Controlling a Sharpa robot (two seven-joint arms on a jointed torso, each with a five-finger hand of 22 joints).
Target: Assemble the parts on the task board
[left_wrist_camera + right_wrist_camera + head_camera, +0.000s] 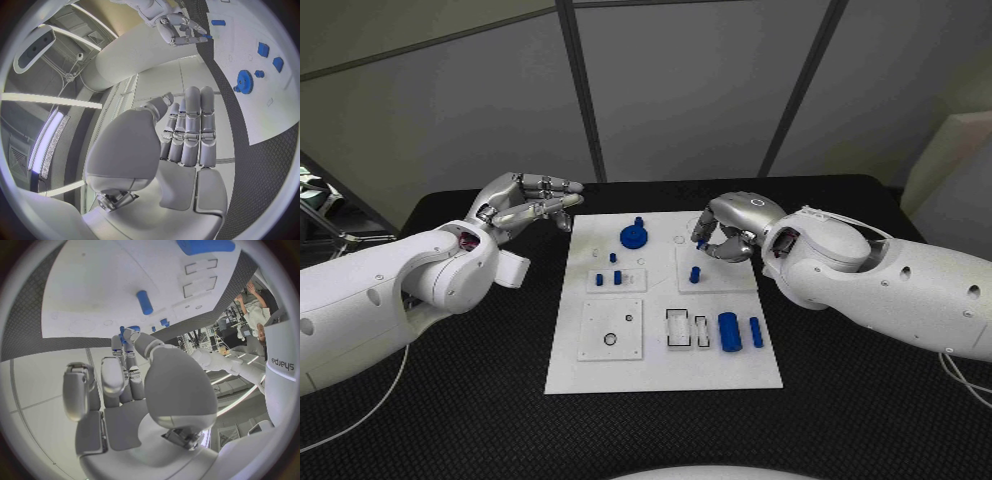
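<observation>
On the black bench I see the flat white task board lying in the middle, between my two robot arms. Small blue parts sit on it. A round blue gear with a peg on top rests near the far edge of the board. Two short blue pegs stand on the raised white square just nearer to me than the gear. A fat blue cylinder and a thin blue bar lie side by side near the right edge of the board, next to two small frames with dark outlines. One more small blue peg stands on a white square near the right robot hand.

My left robot hand hangs just past the far left corner of the board. Its fingers lie straight and close together, and it holds nothing. My right robot hand is over the far right part of the board, fingers curled down. Its wrist camera shows a small blue piece at its fingertips, so it looks pinched there.
</observation>
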